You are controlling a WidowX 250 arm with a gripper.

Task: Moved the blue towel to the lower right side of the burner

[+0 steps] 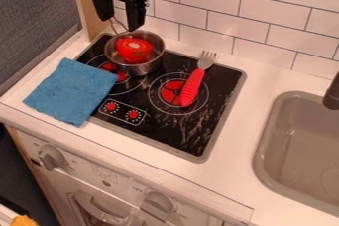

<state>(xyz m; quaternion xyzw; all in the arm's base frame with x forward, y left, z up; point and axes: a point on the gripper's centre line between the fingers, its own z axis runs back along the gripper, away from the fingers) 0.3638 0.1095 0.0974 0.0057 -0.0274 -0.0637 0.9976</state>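
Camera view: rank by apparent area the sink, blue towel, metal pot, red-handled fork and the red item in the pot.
1. Sink, though cut off by the view's edge
2. Blue towel
3. Metal pot
Red-handled fork and red item: smallest, too alike to rank

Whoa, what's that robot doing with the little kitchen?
The black gripper hangs above the metal pot with its fingers apart, and it isn't holding anything. The pot sits at the back left of the stove with a red toy inside. The blue towel lies partly on the counter and partly over the stove's left edge, so it isn't at the lower right yet. A red-handled fork lies across the other burner.
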